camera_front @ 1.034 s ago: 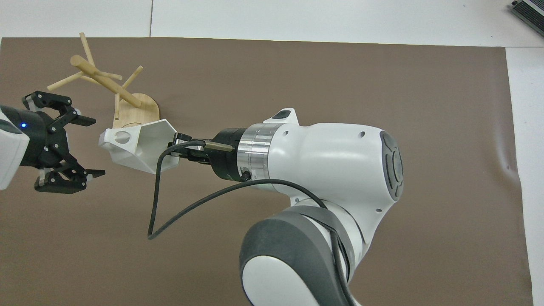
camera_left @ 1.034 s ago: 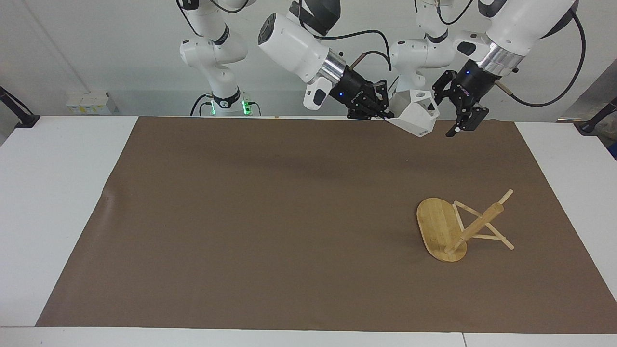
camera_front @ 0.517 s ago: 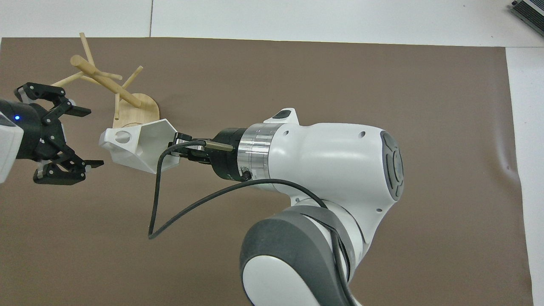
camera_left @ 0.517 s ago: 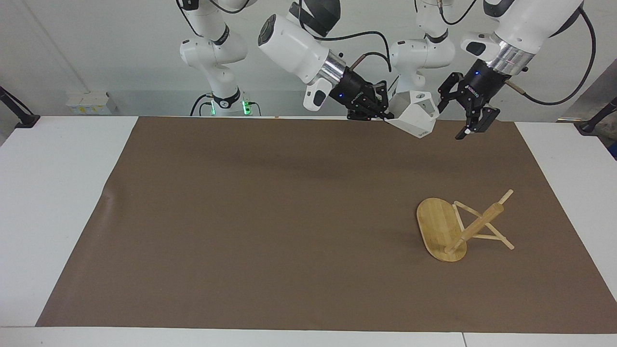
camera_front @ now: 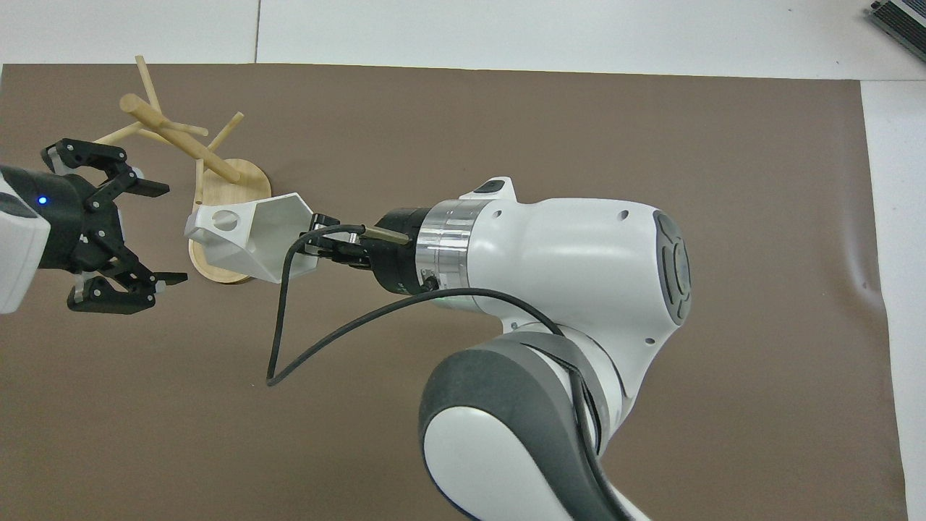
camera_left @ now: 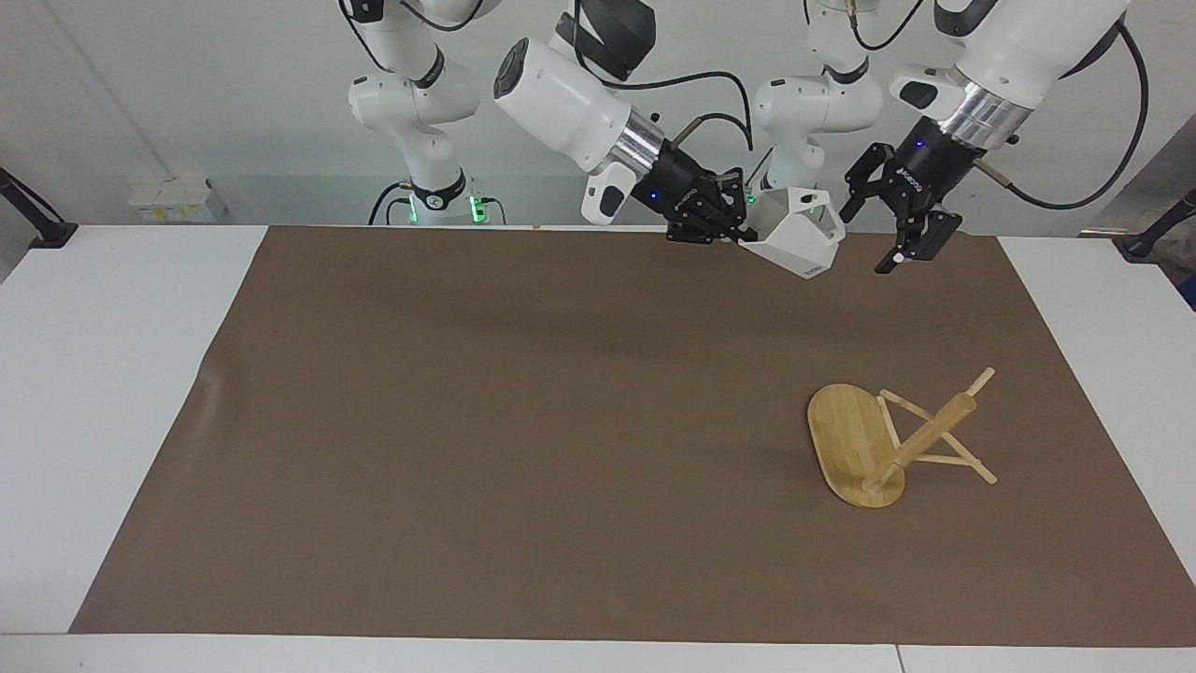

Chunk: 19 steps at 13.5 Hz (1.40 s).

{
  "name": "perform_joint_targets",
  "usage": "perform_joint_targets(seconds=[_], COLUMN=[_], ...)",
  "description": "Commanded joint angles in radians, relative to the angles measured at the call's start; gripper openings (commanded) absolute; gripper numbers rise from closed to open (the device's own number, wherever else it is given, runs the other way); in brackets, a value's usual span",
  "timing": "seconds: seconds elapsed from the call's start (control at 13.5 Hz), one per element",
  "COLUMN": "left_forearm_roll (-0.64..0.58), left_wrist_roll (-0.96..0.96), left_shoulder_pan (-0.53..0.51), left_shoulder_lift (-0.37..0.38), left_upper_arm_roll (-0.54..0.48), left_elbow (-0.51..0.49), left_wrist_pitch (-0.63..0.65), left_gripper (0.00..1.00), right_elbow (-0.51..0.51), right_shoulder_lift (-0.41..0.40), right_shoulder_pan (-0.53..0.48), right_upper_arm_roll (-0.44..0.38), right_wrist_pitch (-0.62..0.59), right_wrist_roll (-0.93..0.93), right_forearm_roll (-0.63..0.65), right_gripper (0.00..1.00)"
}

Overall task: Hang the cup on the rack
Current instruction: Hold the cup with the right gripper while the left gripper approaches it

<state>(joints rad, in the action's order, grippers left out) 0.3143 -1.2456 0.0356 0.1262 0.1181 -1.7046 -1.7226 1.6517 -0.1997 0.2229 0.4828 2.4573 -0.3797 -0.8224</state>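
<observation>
The white faceted cup (camera_left: 796, 234) hangs in the air over the mat, tilted, with its handle hole toward the left gripper; it also shows in the overhead view (camera_front: 253, 235). My right gripper (camera_left: 735, 227) (camera_front: 318, 240) is shut on the cup's rim. My left gripper (camera_left: 869, 236) (camera_front: 170, 233) is open beside the cup's handle, not touching it. The bamboo rack (camera_left: 874, 444) stands on the mat toward the left arm's end, its oval base flat and its post (camera_front: 177, 137) slanting.
A brown mat (camera_left: 523, 430) covers most of the white table (camera_left: 103, 393). A black cable (camera_front: 289, 347) loops down from the right wrist. The rack's thin pegs (camera_left: 944, 458) stick out from its post.
The right gripper has shifted the cup slightly and tilted it a bit more. The left gripper drew back a little, then returned beside the handle, still open.
</observation>
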Motion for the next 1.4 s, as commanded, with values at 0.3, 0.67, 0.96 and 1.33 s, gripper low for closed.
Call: perform_joint_targets(seconds=[0.3,0.67,0.96,1.33], left_forearm_roll=[0.019,0.020,0.023,0.100], left_wrist_roll=[-0.020,-0.009,-0.002,-0.012], left_shoulder_pan=[0.015,0.015,0.015,0.015], left_shoulder_lift=[0.004,0.006,0.009,0.016], left_upper_arm_roll=[-0.003,-0.003,-0.003,-0.003], left_elbow=[-0.003,-0.006,-0.015,-0.056], left_wrist_pitch=[0.024,0.024,0.023,-0.018], left_gripper=[1.00,1.00,1.00,1.00], right_elbow=[-0.015,-0.016,-0.016,-0.016], right_shoulder_lift=[-0.007,-0.006,-0.006,-0.006], right_shoulder_pan=[-0.011,-0.010,-0.010,-0.010], right_upper_arm_roll=[0.011,0.010,0.010,0.010], right_wrist_pitch=[-0.001,0.009,0.009,0.006], right_wrist_roll=[0.005,0.005,0.005,0.005], right_forearm_roll=[-0.077,-0.167,-0.167,-0.166], right_gripper=[0.00,0.00,0.00,0.00])
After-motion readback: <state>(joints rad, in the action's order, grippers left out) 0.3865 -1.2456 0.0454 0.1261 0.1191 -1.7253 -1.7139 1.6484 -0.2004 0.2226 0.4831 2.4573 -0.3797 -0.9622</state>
